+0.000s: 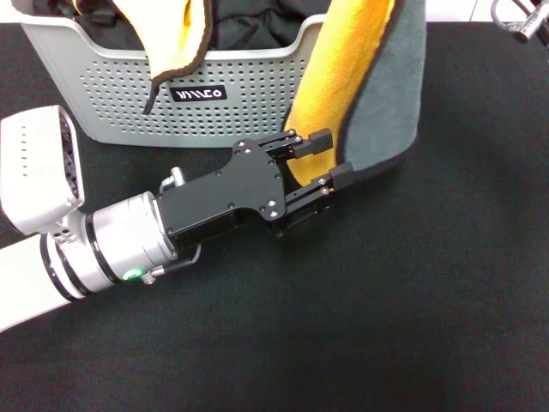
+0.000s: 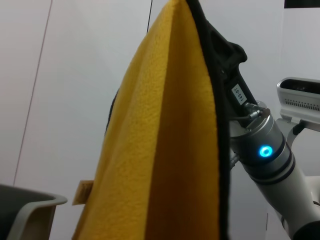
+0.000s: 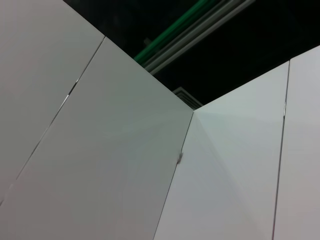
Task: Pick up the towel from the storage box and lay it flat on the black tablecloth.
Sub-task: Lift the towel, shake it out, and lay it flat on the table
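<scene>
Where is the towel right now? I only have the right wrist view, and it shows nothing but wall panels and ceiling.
Observer: The towel hangs beside a corner of the storage box, lower end in the air above the black tablecloth.
Operator: Is the left arm on it?
Observer: The left pincer is open, fingers either side of the orange fold.
Operator: And the right arm?
Observer: The left wrist view shows the right pincer up against the towel's black edging.

the towel (image 1: 369, 77) (orange-yellow and grey) hangs from the right pincer beside the storage box (image 1: 103, 94).
</scene>
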Controlling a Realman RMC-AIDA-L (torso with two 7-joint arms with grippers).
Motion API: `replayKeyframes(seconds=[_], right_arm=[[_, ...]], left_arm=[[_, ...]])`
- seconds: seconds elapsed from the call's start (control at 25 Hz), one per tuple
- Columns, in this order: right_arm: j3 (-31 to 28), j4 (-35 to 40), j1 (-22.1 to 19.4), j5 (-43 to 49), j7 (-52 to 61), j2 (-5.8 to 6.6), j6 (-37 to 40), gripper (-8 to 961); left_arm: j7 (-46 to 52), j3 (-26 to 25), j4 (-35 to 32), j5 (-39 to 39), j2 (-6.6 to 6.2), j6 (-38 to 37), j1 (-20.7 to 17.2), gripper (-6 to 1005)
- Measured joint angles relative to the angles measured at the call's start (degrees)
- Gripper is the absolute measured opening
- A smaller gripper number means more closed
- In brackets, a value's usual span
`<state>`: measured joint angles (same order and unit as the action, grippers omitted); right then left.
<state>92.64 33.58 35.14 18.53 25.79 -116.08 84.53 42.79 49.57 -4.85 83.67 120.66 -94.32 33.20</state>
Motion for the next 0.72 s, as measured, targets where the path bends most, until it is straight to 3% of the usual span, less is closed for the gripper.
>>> replayKeyframes(seconds=[0.72], right_arm=[[0.5,-1.0,1.4,-0.4,-1.4,-0.11,-0.7,48]], left_arm=[[2.4,0.0,0.0,-0.4,0.00,0.2,0.5,489]])
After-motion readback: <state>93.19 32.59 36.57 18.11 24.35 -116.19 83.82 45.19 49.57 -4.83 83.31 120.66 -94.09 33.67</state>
